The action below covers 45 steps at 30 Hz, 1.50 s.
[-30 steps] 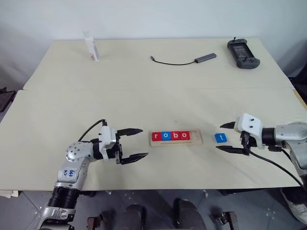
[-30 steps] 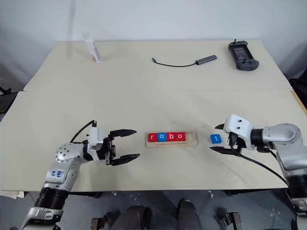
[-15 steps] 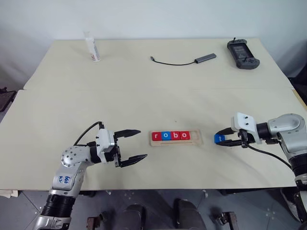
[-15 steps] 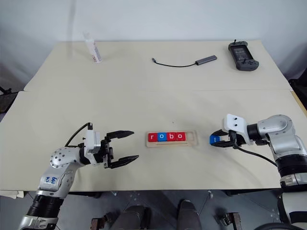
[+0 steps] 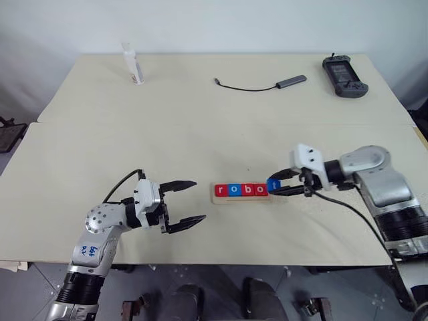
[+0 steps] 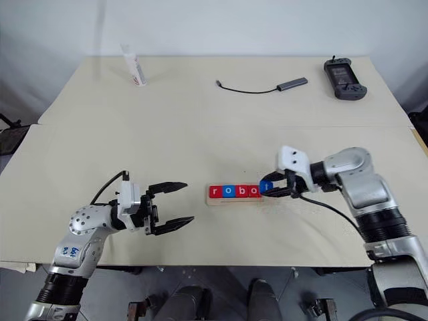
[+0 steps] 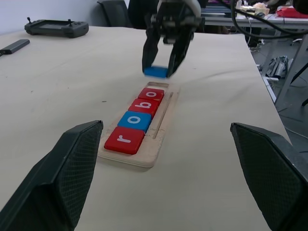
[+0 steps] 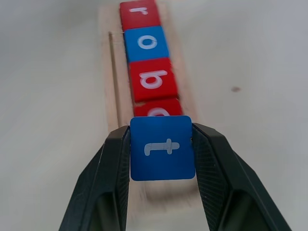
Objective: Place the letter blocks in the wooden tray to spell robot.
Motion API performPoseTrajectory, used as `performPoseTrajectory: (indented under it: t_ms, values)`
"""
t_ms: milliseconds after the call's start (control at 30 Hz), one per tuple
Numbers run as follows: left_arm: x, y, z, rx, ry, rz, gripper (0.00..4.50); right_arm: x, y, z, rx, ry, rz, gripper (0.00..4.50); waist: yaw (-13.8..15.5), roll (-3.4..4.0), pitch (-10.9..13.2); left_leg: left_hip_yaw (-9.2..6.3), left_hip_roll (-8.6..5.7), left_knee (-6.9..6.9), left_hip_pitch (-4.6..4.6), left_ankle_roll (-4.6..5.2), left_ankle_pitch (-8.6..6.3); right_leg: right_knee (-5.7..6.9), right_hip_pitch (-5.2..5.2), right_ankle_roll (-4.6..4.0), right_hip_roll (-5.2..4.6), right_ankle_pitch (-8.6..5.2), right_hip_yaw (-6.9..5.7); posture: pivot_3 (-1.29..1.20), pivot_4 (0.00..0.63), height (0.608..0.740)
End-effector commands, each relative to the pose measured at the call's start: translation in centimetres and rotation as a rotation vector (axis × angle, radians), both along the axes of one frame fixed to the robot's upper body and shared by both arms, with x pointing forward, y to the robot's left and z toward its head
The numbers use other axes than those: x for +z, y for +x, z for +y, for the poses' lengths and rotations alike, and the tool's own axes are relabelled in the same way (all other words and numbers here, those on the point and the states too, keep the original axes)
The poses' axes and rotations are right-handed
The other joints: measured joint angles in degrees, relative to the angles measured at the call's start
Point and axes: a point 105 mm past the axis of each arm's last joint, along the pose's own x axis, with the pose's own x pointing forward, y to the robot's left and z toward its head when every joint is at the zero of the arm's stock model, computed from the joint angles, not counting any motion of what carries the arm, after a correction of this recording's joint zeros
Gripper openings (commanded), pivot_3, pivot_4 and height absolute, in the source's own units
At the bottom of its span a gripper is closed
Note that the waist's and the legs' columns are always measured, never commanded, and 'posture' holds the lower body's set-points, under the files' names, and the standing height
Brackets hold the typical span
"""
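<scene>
Over the right end of the wooden tray (image 5: 246, 191), the right gripper (image 5: 279, 185) now carries the blue "t" block (image 8: 162, 147).
A second ago that block lay on the worktop (image 5: 200, 127) right of the tray, between spread fingers; now both fingers are clamped on its sides, just above the tray's open end. Four letter blocks (image 7: 136, 119) already sit inside, reading r, o, b, o. Left of the tray, the left gripper (image 5: 182, 204) waits with fingers apart.
</scene>
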Motion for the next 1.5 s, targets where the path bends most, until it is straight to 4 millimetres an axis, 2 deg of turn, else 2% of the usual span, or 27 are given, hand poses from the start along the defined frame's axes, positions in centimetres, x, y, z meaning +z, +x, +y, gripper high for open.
performPoseTrajectory:
  t_ms: [33,400,567,767,900,1000,1067,1167,1267,1367,1500]
  values:
    - [1.0,-0.4,-0.3,-0.015,-0.010,-0.041,4.50,0.6,0.6,-0.4,0.004,-0.036,-0.054,1.47,0.1,0.00,0.0,0.00,0.00,0.00,-0.01,0.00,0.00,0.01,0.00,0.00,0.00,0.00,0.00,0.00,0.150,0.740]
    - [1.3,-0.3,-0.1,0.013,-0.009,-0.050,4.50,1.1,0.7,-0.7,0.018,-0.027,-0.033,1.47,-0.2,0.00,0.0,0.00,0.03,0.00,-0.01,0.00,0.00,0.01,0.00,0.00,0.03,0.00,-0.02,0.00,0.150,0.740]
    - [1.5,-0.3,-0.2,0.016,-0.012,-0.053,4.50,0.7,1.0,-1.3,-0.002,-0.055,-0.034,1.47,-0.2,0.00,0.0,0.01,0.03,0.00,0.00,0.00,0.00,0.01,0.00,0.00,0.03,0.00,-0.02,0.00,0.150,0.740]
    - [1.7,-0.2,-0.3,0.019,-0.016,-0.057,4.50,0.6,1.0,-0.9,-0.009,-0.035,-0.007,1.47,-0.3,0.00,0.0,0.01,0.03,-0.01,-0.01,0.00,0.00,0.03,0.00,0.00,0.03,0.00,-0.02,0.00,0.150,0.740]
    - [1.8,-0.1,-0.3,0.021,-0.018,-0.058,4.50,0.8,0.8,-0.8,-0.011,-0.030,0.008,2.86,-0.3,0.00,0.0,0.01,0.03,0.00,-0.01,0.00,0.00,0.03,0.00,0.00,0.03,0.00,-0.02,0.00,0.150,0.740]
    - [1.8,-0.1,-0.3,0.025,-0.019,-0.059,4.50,2.3,1.0,-1.3,-0.049,0.026,-0.025,3.91,-0.3,0.00,0.0,0.00,0.03,0.00,-0.01,0.00,0.00,0.03,0.00,0.00,0.03,0.00,-0.02,0.00,0.150,0.740]
    - [1.7,-0.1,-0.3,0.027,-0.019,-0.059,4.50,3.1,1.1,-1.9,-0.081,0.052,-0.032,3.91,-0.3,0.00,0.0,0.00,0.03,0.00,-0.01,0.00,0.00,0.03,0.00,0.00,0.03,0.00,-0.02,0.00,0.150,0.740]
    - [1.7,0.0,-0.3,0.028,-0.019,-0.059,4.50,3.2,0.8,-3.2,-0.118,0.045,-0.026,3.91,0.0,0.00,0.0,0.00,0.02,0.00,-0.01,0.00,0.00,0.03,0.00,0.00,0.02,0.00,-0.02,0.00,0.150,0.740]
    - [1.6,0.0,-0.3,0.027,-0.021,-0.058,4.50,2.8,0.5,-4.3,-0.145,0.024,-0.019,3.35,0.2,0.00,0.0,0.00,0.02,-0.01,-0.01,0.00,0.00,0.02,0.01,0.00,0.02,0.00,-0.02,0.00,0.150,0.740]
    - [1.6,0.1,-0.3,0.025,-0.023,-0.058,4.50,1.8,0.5,-4.8,-0.156,-0.005,-0.019,2.38,0.2,0.00,0.0,0.01,0.02,-0.01,-0.01,0.00,0.00,0.01,0.00,0.00,0.02,0.00,-0.01,0.00,0.150,0.740]
    - [1.5,0.2,-0.4,0.024,-0.025,-0.059,4.50,1.0,0.6,-4.3,-0.145,-0.012,-0.014,0.99,-0.1,0.00,0.0,0.03,0.03,-0.01,-0.01,0.00,0.00,0.01,-0.01,0.00,0.03,0.00,0.00,0.00,0.150,0.740]
